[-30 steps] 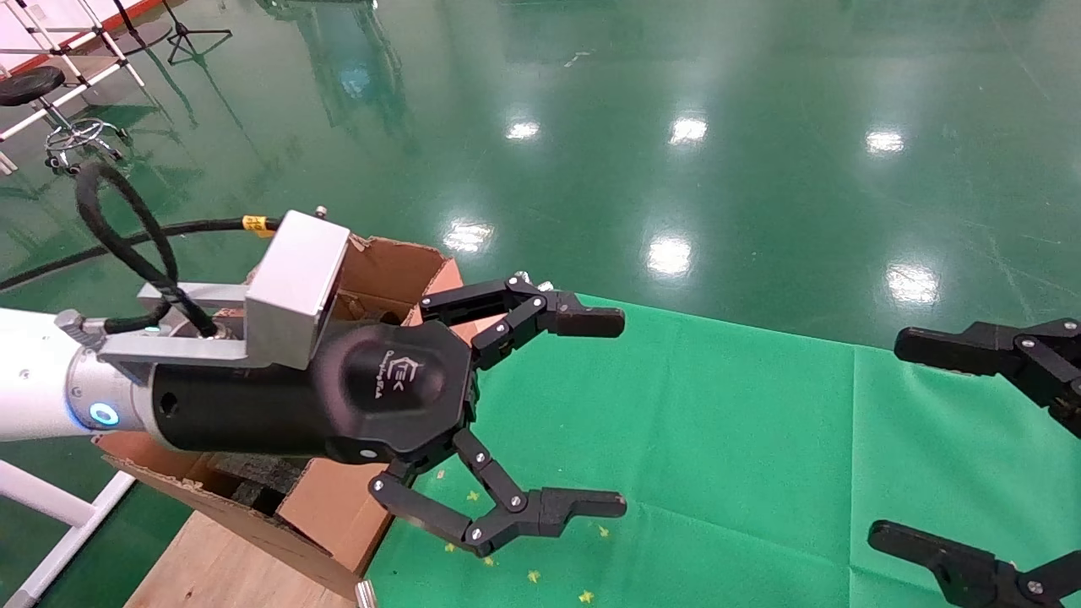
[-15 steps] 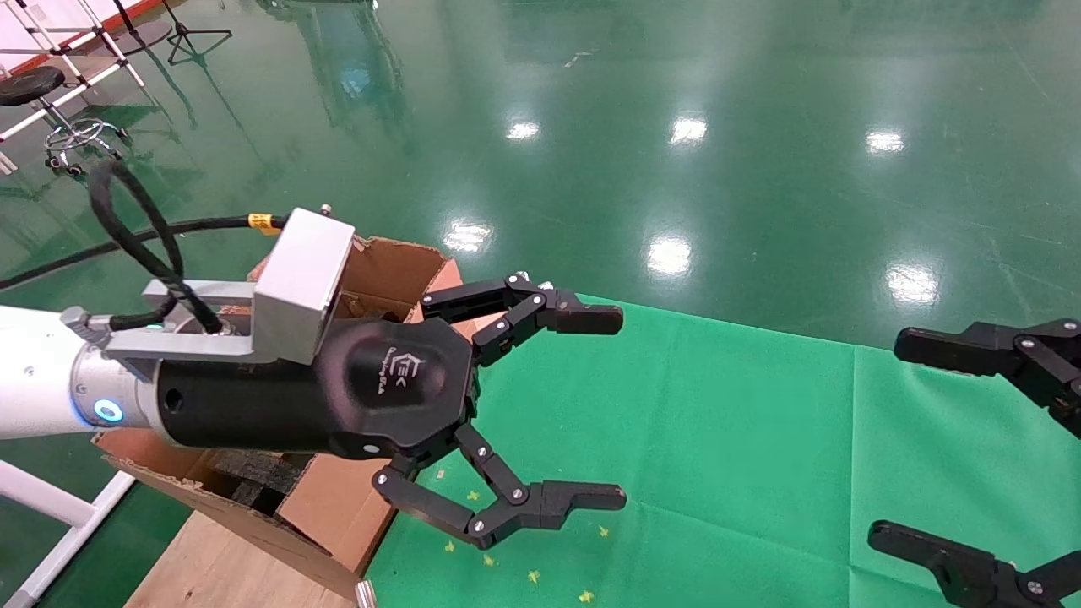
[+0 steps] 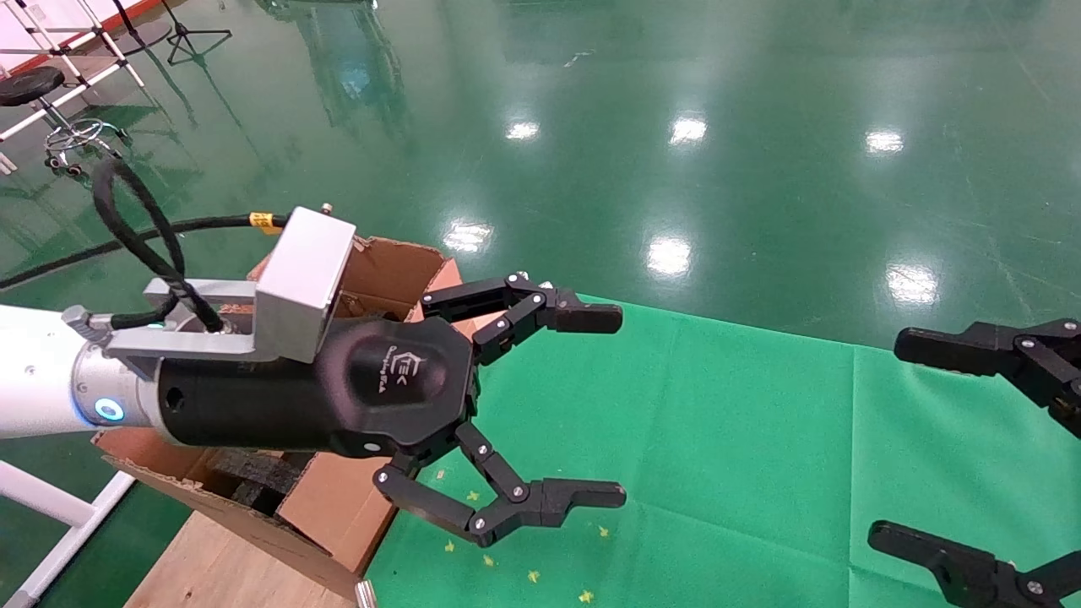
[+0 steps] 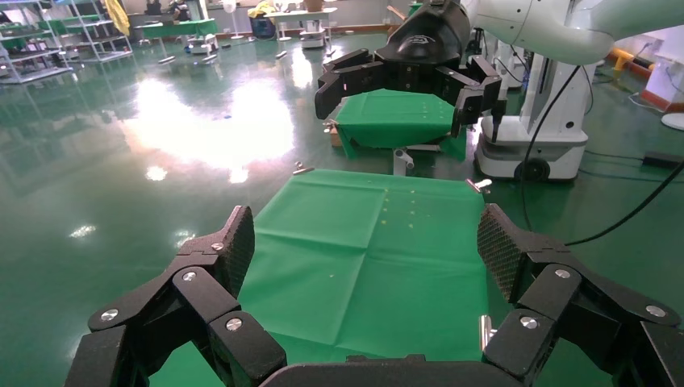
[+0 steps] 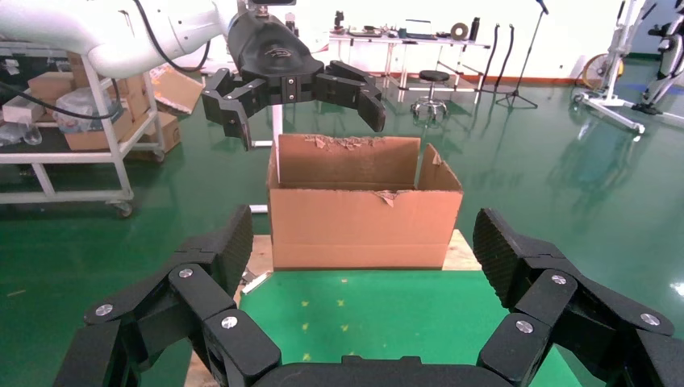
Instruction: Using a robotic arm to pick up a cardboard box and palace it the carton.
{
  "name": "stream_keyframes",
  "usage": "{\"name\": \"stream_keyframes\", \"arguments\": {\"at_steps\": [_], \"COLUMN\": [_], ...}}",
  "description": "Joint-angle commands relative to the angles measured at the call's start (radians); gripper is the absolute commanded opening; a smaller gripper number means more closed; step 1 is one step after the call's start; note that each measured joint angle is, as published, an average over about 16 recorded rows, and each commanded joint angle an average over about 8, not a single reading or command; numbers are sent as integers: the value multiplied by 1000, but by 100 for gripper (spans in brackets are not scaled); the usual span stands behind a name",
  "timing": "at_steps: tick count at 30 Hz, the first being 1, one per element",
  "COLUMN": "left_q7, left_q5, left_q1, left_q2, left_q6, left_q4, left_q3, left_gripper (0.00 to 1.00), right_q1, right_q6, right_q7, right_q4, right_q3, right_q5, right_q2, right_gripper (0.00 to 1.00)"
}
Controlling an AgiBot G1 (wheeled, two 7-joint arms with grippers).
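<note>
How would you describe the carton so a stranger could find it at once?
Find the green cloth. At its edge on the robot's left stands the carton, under the left end effector. It is the only big brown corrugated box, with torn flaps.

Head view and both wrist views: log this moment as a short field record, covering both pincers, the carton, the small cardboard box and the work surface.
left pincer: open, empty, raised beside the carton over the cloth's left edge
right pincer: open, empty, at the cloth's right edge
carton: open, ragged flaps, on a wooden board at the cloth's left end
carton contents: black foam visible
cardboard box: not on the cloth
green cloth: bare apart from small yellow specks
</note>
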Motion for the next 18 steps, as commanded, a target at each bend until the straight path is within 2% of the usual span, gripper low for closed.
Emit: {"name": "stream_keyframes", "arguments": {"at_steps": [1, 18], "left_q7": [0, 0], "left_q5": [0, 1], "left_q1": [0, -1], "left_q2": [0, 0], "left_q6": [0, 0], "left_q4": [0, 1], "left_q3": [0, 1], "left_gripper": [100, 100], "right_q1": [0, 0], "right_q6": [0, 0], "right_q7": [0, 0], "right_q4": [0, 0], "right_q3": [0, 0], "right_q5": [0, 0], "right_q2": [0, 0], "right_gripper": [100, 100]}}
